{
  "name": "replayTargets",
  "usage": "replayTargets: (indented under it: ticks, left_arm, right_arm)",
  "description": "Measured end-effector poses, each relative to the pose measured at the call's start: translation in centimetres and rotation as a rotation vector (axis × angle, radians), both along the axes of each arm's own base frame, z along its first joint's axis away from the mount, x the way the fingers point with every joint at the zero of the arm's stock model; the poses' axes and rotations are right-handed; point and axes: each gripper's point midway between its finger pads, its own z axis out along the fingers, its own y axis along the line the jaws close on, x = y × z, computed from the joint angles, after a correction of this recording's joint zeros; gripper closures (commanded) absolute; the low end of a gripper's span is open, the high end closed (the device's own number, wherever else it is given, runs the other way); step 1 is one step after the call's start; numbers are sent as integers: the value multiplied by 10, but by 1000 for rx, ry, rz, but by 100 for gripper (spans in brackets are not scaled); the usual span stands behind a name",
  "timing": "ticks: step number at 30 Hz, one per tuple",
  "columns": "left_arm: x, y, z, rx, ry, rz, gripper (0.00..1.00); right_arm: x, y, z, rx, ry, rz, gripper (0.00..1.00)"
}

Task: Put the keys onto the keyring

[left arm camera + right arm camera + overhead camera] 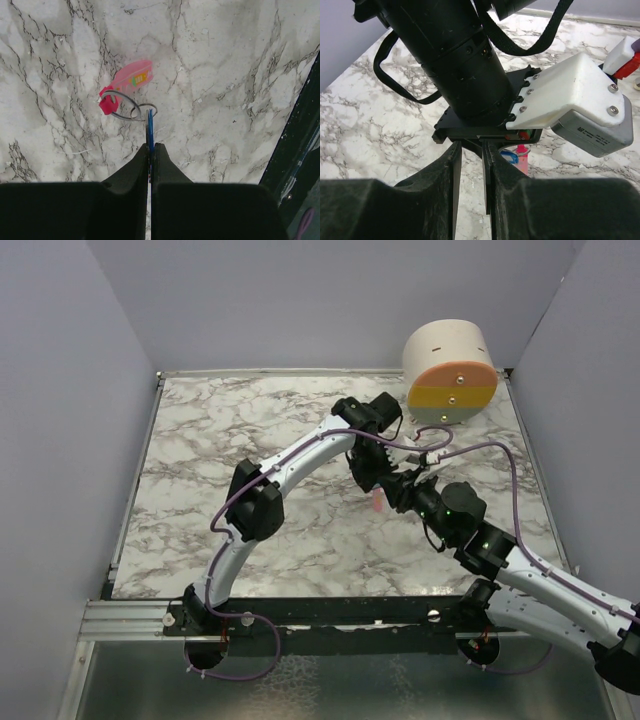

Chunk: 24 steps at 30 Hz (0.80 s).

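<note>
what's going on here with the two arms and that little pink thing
The left hand is shut on the blue-headed key, seen edge-on, with its tip right at the wire loop of the keyring up above the marble table. The right hand sits close up against the left one, its jaws a little apart with nothing visible between them. Whether the key is already threaded onto the ring can't be told from these views.

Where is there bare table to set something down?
Bare: the left half of the marble table, between left wall and left arm, plus the far strip left of the cream cylinder. Crowded: centre-right, where left gripper and right gripper crowd the keyring.
</note>
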Motion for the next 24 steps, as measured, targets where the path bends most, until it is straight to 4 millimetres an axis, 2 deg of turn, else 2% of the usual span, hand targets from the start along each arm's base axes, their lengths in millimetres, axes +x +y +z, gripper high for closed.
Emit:
replayTargets:
  ticks: [9, 14, 24]
  left_arm:
    - [12, 6, -4, -6, 1, 18, 100]
    - [23, 15, -7, -1, 5, 48, 100]
    - [53, 43, -26, 27, 34, 132, 100]
  right_arm:
    - [-3, -3, -8, -22, 20, 1, 76]
    - [-4, -4, -7, -19, 17, 1, 76]
    - [-5, -2, -8, -19, 19, 11, 76]
